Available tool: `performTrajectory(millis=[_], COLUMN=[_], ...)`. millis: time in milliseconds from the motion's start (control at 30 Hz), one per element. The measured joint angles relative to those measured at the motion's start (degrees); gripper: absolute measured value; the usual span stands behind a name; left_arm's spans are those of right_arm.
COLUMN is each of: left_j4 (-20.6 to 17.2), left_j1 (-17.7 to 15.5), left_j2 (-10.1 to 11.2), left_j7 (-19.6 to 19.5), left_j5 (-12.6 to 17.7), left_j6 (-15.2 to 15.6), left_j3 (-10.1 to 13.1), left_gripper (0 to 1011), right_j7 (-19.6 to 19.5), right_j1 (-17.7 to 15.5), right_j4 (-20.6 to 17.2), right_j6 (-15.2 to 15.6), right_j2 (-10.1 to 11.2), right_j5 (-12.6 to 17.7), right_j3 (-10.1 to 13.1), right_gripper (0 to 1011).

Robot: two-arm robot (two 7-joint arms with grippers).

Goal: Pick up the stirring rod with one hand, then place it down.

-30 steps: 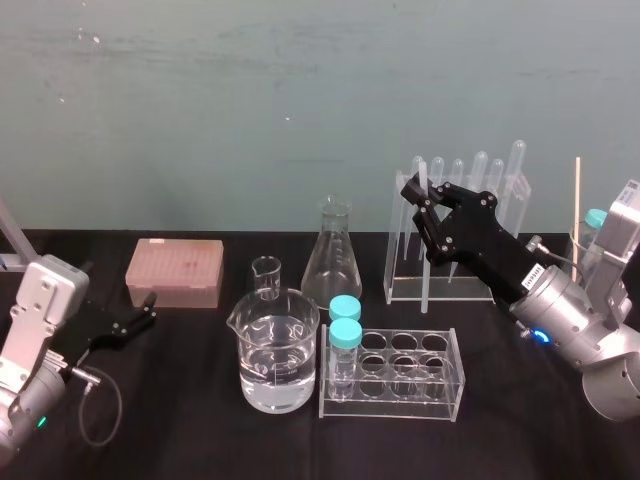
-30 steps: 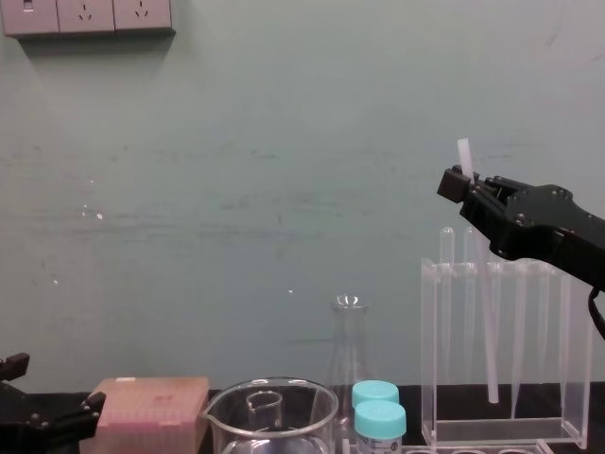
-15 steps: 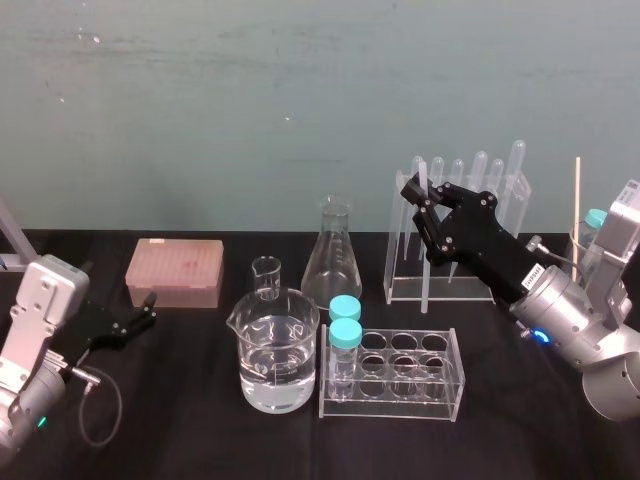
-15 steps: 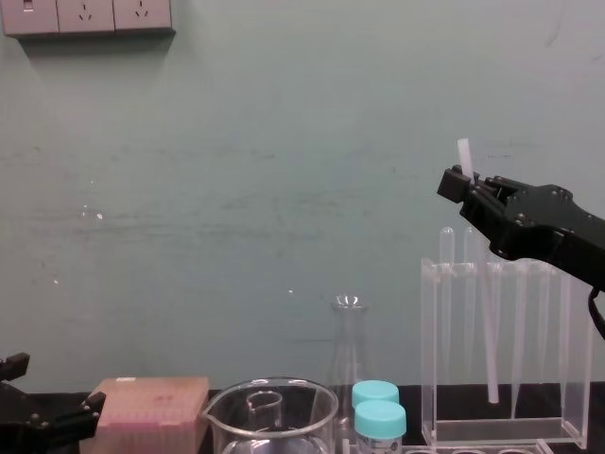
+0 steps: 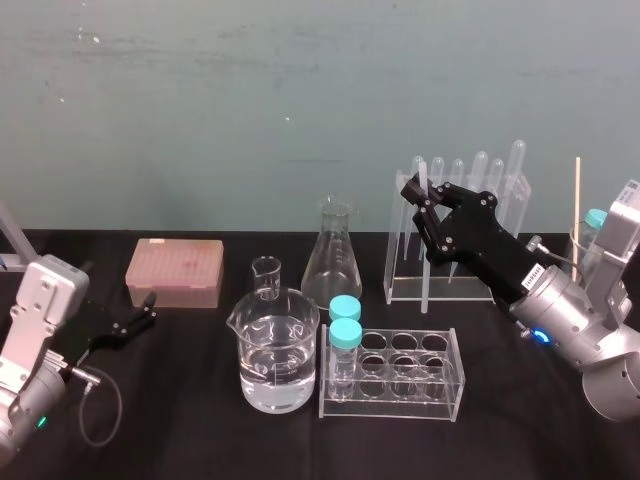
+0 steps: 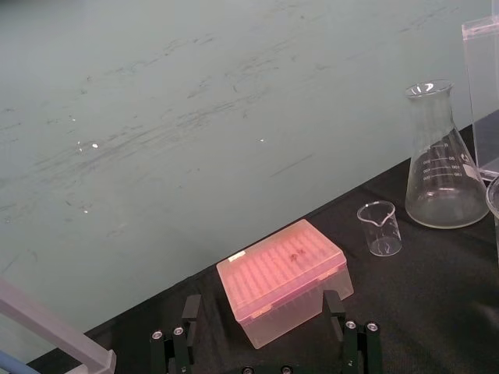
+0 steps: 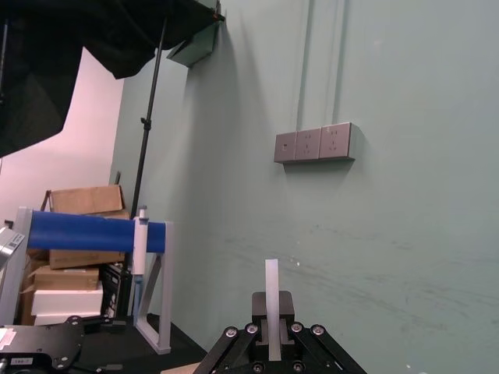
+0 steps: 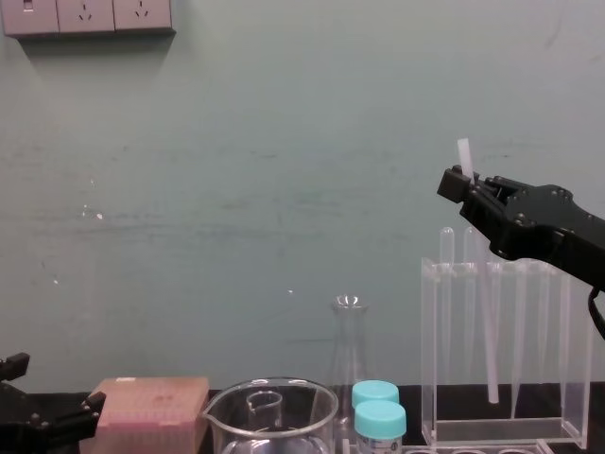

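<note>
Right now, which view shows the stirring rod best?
The chest view: the stirring rod shows almost whole, from above the right tool down past the clear rack's rim. In the head view the tool covers its middle; the right wrist view gives its top stub. Left tool rests far left.

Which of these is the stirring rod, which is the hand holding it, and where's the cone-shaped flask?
stirring rod (image 8: 485, 322): chest view, on its lower shaft below the jaws.
right gripper (image 8: 460, 182): chest view, between its fingertips, shut on the rod.
conical flask (image 5: 331, 265): head view, on its wide body.
</note>
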Motion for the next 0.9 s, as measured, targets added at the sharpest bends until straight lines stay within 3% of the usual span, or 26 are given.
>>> performTrajectory(millis=[900], left_j4=[0.0], left_j1=[0.0], left_j2=[0.0], left_j7=[0.0], left_j5=[0.0], left_j6=[0.0], left_j3=[0.0], left_gripper=[1000], right_j7=[0.0], right_j1=[0.0], right_j4=[0.0], right_j6=[0.0], right_j2=[0.0], right_j5=[0.0], right_j3=[0.0], right_gripper=[69])
